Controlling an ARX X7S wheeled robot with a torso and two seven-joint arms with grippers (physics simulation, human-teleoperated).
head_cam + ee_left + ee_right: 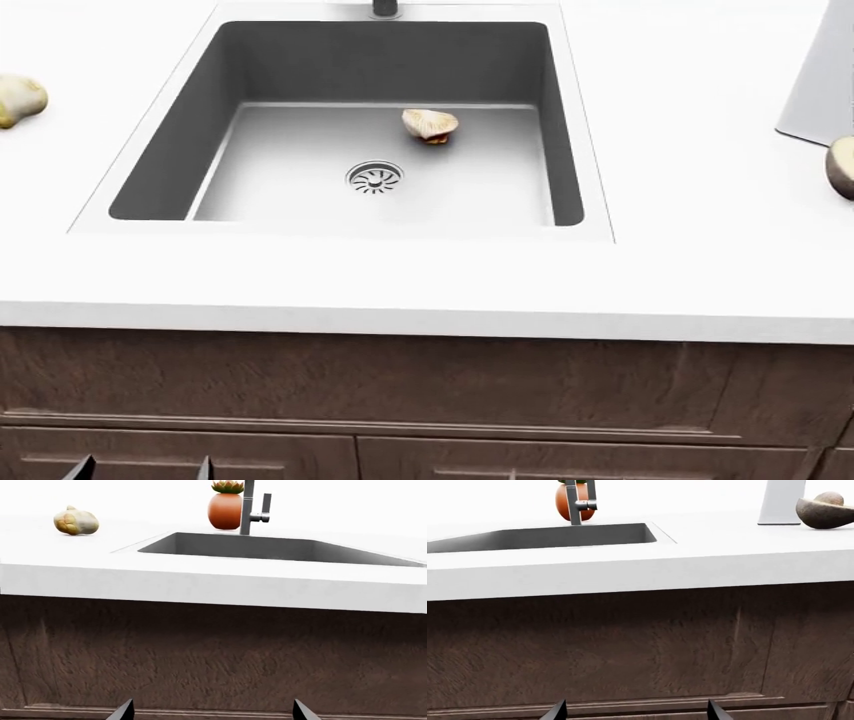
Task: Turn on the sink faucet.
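Observation:
The sink faucet stands behind the sink; in the head view only its base shows. The left wrist view shows its upright post and small side lever; it also shows in the right wrist view. The sink is a grey basin with a round drain, and it is seen in both wrist views. My left gripper is open and empty, low in front of the cabinet. My right gripper is open and empty, also low at the cabinet front and barely in the head view.
A pale bulb lies in the sink; another lies on the white counter to its left. An orange plant pot stands by the faucet. A grey upright object and a brown round one are right. A dark wood cabinet faces me.

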